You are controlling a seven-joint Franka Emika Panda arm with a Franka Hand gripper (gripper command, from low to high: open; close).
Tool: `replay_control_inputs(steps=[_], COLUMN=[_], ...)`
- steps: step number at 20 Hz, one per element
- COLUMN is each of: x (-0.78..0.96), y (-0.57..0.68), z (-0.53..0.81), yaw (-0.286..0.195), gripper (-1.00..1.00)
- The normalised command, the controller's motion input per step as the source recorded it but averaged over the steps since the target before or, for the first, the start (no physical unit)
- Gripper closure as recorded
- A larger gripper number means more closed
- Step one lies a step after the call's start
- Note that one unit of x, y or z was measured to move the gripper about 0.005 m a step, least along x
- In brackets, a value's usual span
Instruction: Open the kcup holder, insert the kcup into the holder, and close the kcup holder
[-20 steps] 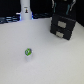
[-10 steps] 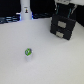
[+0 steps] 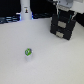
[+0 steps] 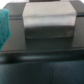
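The kcup (image 3: 28, 51), a tiny whitish cup with a green top, stands alone on the white table (image 3: 45, 62), in the exterior view's left half. The kcup holder (image 3: 64, 26), a black boxy machine with stepped front panels, sits at the back on the exterior view's right. My gripper (image 3: 65, 11) hangs right above the holder, far from the kcup, and is too blurred to show how its jaws stand. The wrist view is filled by the holder's grey and black top (image 4: 47, 25) at close range. The kcup does not show in the wrist view.
A white bottle-like post (image 3: 25, 11) stands at the back on the exterior view's left. A teal shape (image 4: 4, 27) sits at the edge of the wrist view. Dark background runs behind the table's far edge.
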Motion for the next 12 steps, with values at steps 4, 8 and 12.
replay_control_inputs(steps=[4, 8, 12], x=[-0.34, -0.34, -0.26], y=[0.04, 0.03, 0.02], z=[-0.47, -0.45, -0.17], yaw=[-0.018, 0.004, -0.013], gripper=[-1.00, -1.00, 1.00])
